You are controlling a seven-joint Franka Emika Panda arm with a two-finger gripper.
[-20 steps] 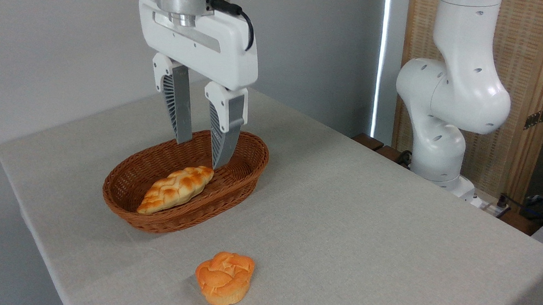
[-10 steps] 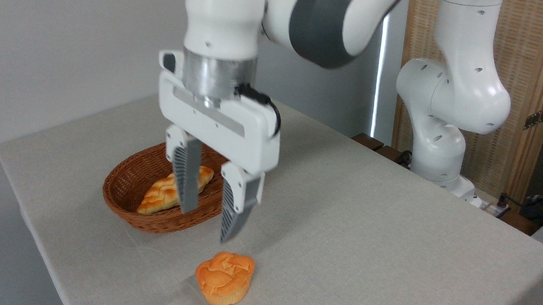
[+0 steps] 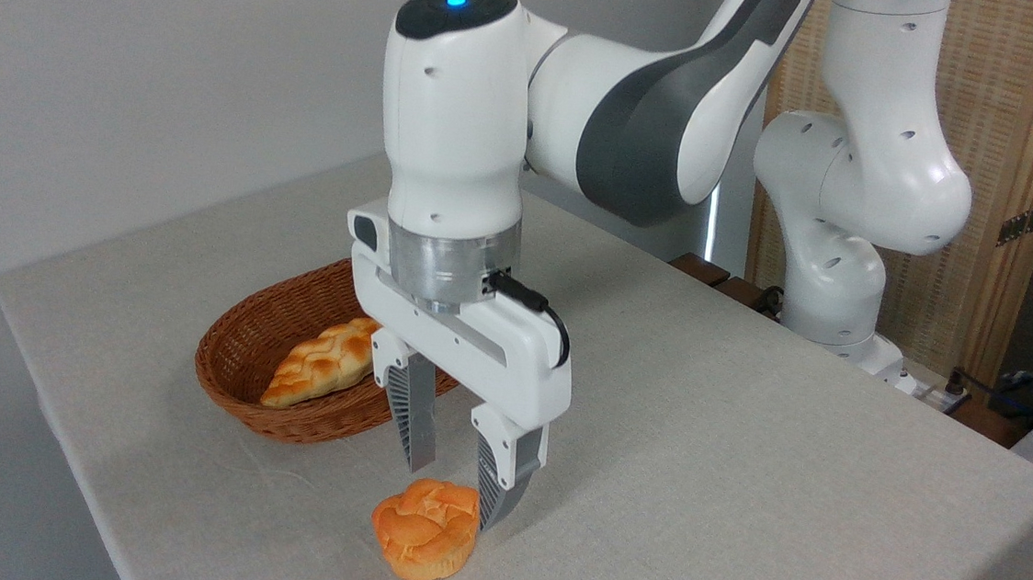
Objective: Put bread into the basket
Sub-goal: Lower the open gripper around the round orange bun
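The bread (image 3: 426, 528), a small round orange bun with a folded top, sits on the table near the front edge. My gripper (image 3: 451, 495) hangs open just above and behind it, one finger over its back left and the other beside its right side. Neither finger visibly touches it. The oval brown wicker basket (image 3: 241, 388) lies further back on the left, partly hidden by the gripper body.
A golden braided loaf (image 3: 319, 364) lies inside the basket. The table (image 3: 740, 492) is covered in a pale grey cloth, its front-left edge close to the bun. The arm's white base (image 3: 835, 287) stands at the back right before a wooden panel.
My gripper has moved from above the basket down and toward the front, stopping just over the bun. It stayed open. The bun and loaf have not moved.
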